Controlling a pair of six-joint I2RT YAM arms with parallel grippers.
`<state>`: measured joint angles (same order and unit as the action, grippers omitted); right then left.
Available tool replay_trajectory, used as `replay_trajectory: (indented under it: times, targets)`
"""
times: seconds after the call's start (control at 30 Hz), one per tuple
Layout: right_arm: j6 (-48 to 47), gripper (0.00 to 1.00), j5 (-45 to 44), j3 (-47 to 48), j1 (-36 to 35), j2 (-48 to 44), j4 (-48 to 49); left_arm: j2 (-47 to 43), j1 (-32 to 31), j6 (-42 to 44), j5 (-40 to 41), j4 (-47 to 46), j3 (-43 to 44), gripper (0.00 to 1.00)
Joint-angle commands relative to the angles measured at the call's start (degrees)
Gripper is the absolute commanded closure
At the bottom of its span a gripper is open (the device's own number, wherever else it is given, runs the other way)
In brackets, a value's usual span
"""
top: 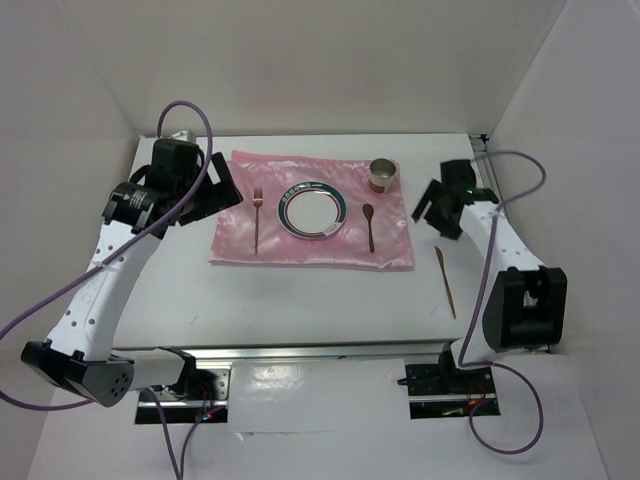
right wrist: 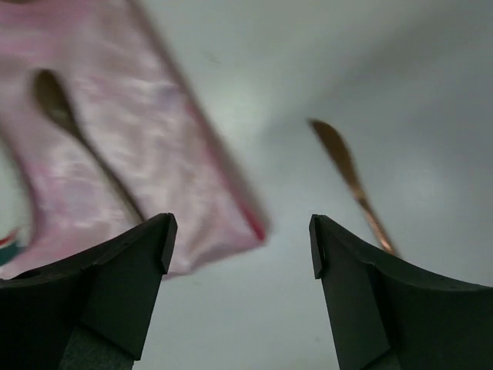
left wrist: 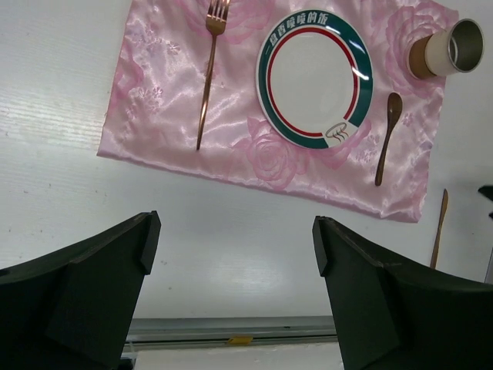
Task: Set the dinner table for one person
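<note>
Plain white rectangular dinner table [top: 300, 295] filled frame centre. Left gripper [left wrist: 231, 231] and right gripper [right wrist: 240, 231] stood with jaws wide apart, empty. Slim copper-coloured knife [top: 446, 283] lay on it, centre right.

The only writing stands on the plate [left wrist: 314, 77], upper middle of the left wrist view: a row of white Chinese characters [left wrist: 300, 21] along the top of its teal rim, too small to read surely. A small emblem [left wrist: 337, 135] marks its lower right.
</note>
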<state>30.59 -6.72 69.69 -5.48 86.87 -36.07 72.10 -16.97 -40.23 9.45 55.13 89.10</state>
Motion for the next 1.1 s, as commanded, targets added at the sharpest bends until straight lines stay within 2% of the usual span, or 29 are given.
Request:
replay_trajectory:
  times: [0.0, 0.07, 0.1, 0.23, 0.53, 0.73, 0.87, 0.9, 0.93, 1.0, 1.07]
  targets:
    - [0.5, 0.17, 1.4, -9.0, 6.2, -7.0, -5.2, 0.5, 0.4, 2.3, -1.0, -2.7, -0.2, 0.0]
    - [0.5, 0.12, 4.6, -13.1, 9.8, -8.0, -3.7, 1.0, 0.4, 2.3, -1.5, -2.8, -0.8, 0.0]
    - [0.5, 0.12, 6.1, -13.8, 13.3, -8.0, -3.1, 1.6, 0.4, 2.3, -1.5, -2.8, -0.8, 0.0]
    - [-0.9, 0.12, 10.1, -16.8, 20.1, -4.2, -1.1, 1.6, 0.4, 2.8, -1.5, -3.5, -1.8, 0.0]
    - [1.9, 0.11, 11.0, -20.4, 20.7, 1.5, 2.8, 3.9, 0.4, 3.3, -0.9, -2.7, -1.2, 0.0]
    - [1.9, 0.11, 12.3, -23.3, 20.7, 1.5, 3.3, 3.9, 0.4, 3.3, -0.9, -2.7, -1.2, 0.0]
    - [1.3, 0.23, 11.3, -23.3, 19.5, 1.5, 2.2, 4.5, 0.4, 3.3, -0.9, -3.3, -1.2, 0.0]
    - [1.3, 0.28, 11.3, -23.3, 18.7, 1.5, 2.1, 5.1, 0.4, 3.3, -1.4, -3.3, -0.3, 0.0]
    - [1.3, 0.38, 10.6, -23.3, 18.0, 1.5, 1.5, 5.1, 0.4, 3.8, -1.5, -3.3, 0.5, 0.0]
    - [2.1, 0.53, 10.1, -22.8, 15.9, 1.5, 1.5, 5.6, 0.4, 3.8, -1.5, -3.3, 1.2, 0.0]
    - [2.7, 0.6, 9.1, -22.8, 14.1, 1.5, 1.5, 5.6, 0.4, 3.8, -1.5, -3.3, 1.7, 0.0]
